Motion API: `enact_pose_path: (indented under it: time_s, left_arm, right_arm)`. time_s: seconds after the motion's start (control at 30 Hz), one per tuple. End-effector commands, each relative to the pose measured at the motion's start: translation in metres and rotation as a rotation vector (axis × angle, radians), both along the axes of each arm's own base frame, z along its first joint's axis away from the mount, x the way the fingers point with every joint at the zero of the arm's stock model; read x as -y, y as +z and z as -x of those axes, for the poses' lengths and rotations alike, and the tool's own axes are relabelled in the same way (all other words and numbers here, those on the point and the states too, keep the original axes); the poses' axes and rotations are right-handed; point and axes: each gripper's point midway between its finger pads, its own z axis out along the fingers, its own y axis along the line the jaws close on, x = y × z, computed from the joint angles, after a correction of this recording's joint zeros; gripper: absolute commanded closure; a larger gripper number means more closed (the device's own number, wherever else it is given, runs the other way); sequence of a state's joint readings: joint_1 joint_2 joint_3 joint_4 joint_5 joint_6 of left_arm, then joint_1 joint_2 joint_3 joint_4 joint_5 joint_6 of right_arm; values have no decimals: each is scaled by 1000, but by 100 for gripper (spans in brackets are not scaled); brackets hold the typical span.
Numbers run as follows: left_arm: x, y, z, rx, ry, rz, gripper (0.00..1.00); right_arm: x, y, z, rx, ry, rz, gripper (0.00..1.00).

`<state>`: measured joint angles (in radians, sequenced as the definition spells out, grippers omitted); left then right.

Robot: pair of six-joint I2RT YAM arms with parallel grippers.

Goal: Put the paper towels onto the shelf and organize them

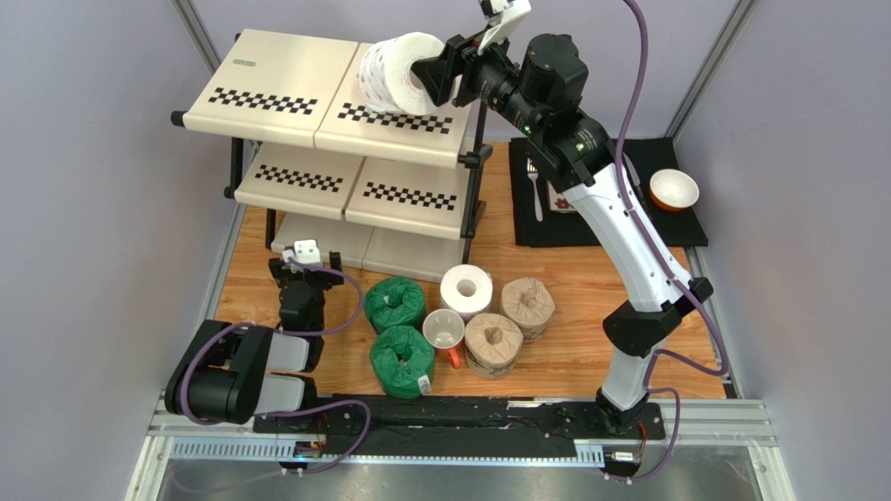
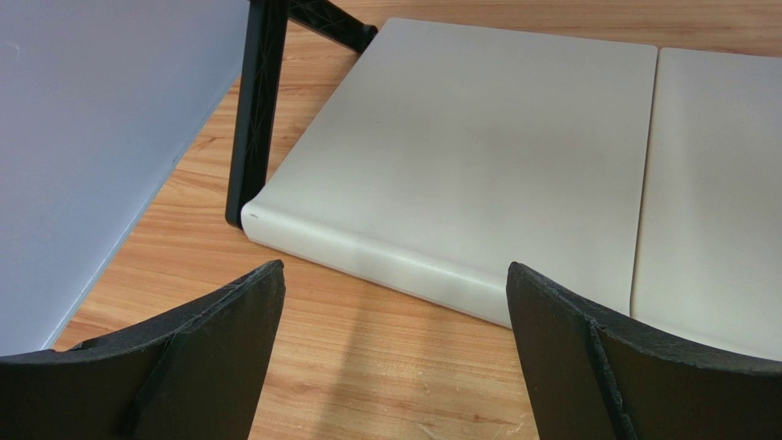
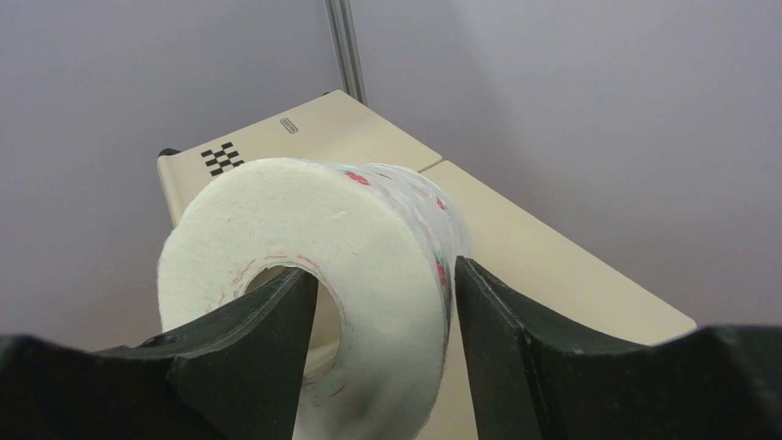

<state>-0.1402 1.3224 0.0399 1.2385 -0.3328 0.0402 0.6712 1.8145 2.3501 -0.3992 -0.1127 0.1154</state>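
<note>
My right gripper point(image 1: 427, 79) is opening on a white floral-print paper towel roll point(image 1: 395, 71), one finger in its core, one outside, letting it go on the right half of the top tier of the shelf point(image 1: 274, 75). In the right wrist view the roll's wall does not quite fill the gap between the fingers. On the table lie two green rolls point(image 1: 395, 303) point(image 1: 403, 360), a second white roll point(image 1: 466, 289) and two tan rolls point(image 1: 528, 306) point(image 1: 493, 344). My left gripper point(image 1: 296, 273) is open and empty, low by the bottom tier point(image 2: 477, 156).
A white mug with a red handle point(image 1: 444, 332) sits among the rolls. A black placemat point(image 1: 627, 219) with a fork and an orange bowl point(image 1: 674, 189) lies at the back right. Grey walls close both sides.
</note>
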Motion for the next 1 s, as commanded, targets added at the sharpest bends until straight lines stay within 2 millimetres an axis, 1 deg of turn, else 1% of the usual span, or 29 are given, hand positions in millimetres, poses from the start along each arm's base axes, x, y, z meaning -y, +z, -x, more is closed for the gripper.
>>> enact_pose_path:
  time_s: [0.0,0.13,0.37,0.63,0.77,0.8,0.83,0.87,0.97]
  left_arm:
    - [-10,-72,72,-202,-3,-23,1]
    - [-10,-72,73,-202,-5,-23,1]
    - [-10,-72,73,-203,-3,-22,1]
    - [-10,-72,73,-204,-3,-24,1]
    - [-10,-72,72,-202,-3,-23,1]
    - [-10,-72,73,-204,-5,-23,1]
    - [-10,-72,73,-204,-3,-24,1]
    - [-10,-72,73,-204,-2,-23,1]
    - [-10,-72,73,-204,-3,-24,1]
  right_arm:
    - [7,41,13,101,4,-80,36]
    - [2,39,11,97,20,-90,33]
    - [1,46,9,107,19,-119,27]
    - [-6,41,3,95,29,-124,25]
    - [-13,44,6,115,69,-135,25]
    - [-16,40,6,105,83,-139,24]
    - [-18,43,7,114,95,-152,24]
    - [-21,42,7,111,110,-153,24]
    - [-26,45,8,113,135,-178,24]
